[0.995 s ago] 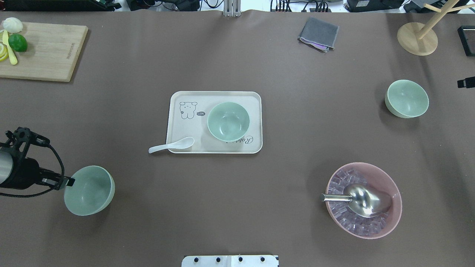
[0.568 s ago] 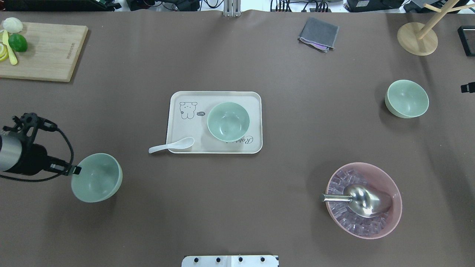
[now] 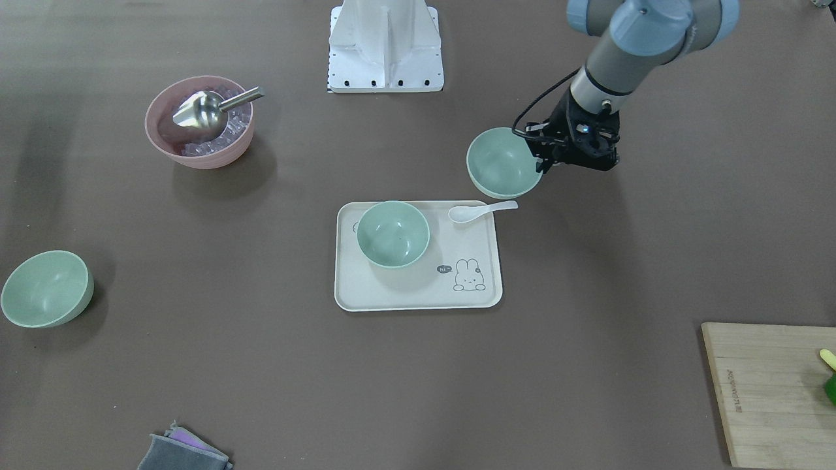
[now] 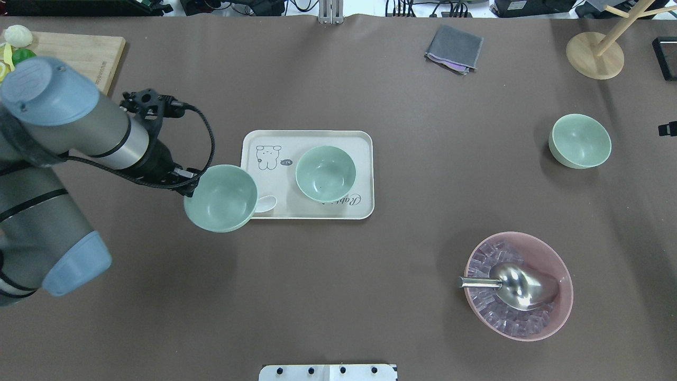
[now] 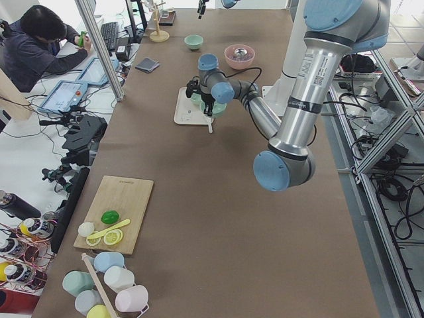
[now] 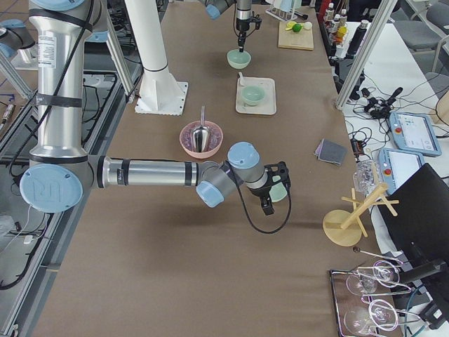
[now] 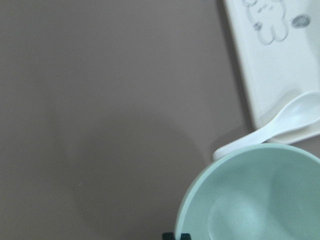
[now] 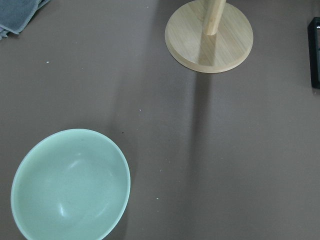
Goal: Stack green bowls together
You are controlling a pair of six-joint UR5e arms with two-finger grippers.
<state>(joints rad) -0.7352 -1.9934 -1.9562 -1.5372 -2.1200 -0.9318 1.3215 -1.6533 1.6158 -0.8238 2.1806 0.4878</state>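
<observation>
Left gripper [image 4: 191, 183] clamped on rim of first green bowl [image 4: 221, 198], which is held off the table at the tray's [image 4: 307, 137] left edge, covering the white spoon's [image 4: 266, 202] handle. Second green bowl [image 4: 325, 173] upright on tray. Third green bowl [image 4: 580, 141] well apart, far right; right gripper [image 6: 268, 203] seemingly just beside it, open and empty.

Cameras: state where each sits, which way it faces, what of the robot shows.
Front-facing: across the table, facing the robot; left arm with held bowl.
Overhead: behind the robot, looking down; left arm.
Exterior left: table's end; left arm near.
Exterior right: opposite end; right arm near.
Left wrist: down onto held bowl; fingers barely.
Right wrist: down onto lone bowl; no robot.
Front-facing and overhead share the tray.
</observation>
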